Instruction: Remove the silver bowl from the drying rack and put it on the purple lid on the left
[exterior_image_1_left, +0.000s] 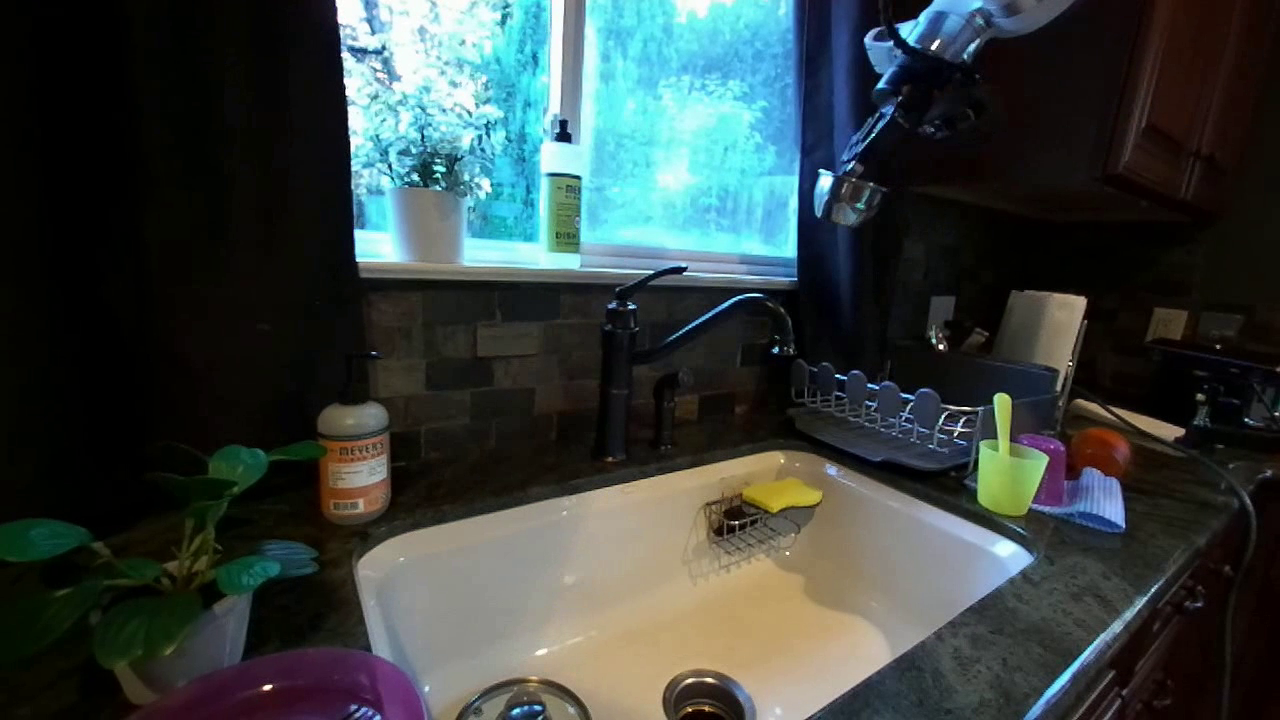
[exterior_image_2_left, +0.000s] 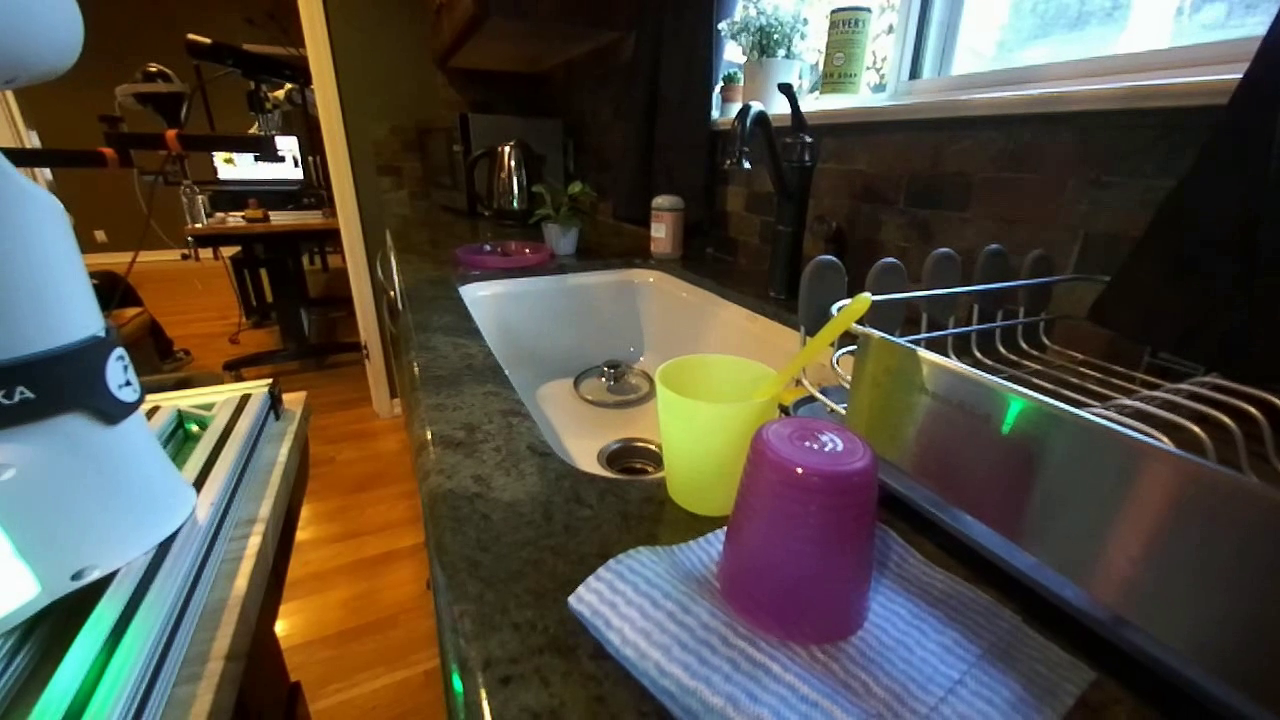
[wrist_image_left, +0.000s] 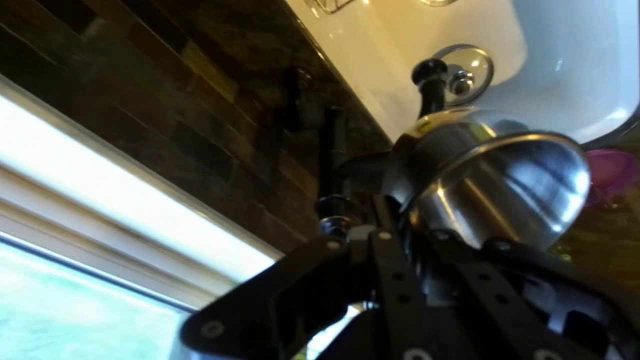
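The gripper (wrist_image_left: 406, 219) is closed on the silver bowl (wrist_image_left: 500, 192) — one side of the rim pinched in its jaws — and holds it tilted in mid-air, higher than the drying rack (exterior_image_1_left: 875, 445) beside the sink (exterior_image_1_left: 500, 585). At the sink's opposite end, well apart from the bowl, the purple lid (exterior_image_1_left: 290, 683) lies near a potted plant (exterior_image_1_left: 150, 625).

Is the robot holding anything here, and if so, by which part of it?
The metal bowl, held by its rim, at one side, pinched between the jaws.
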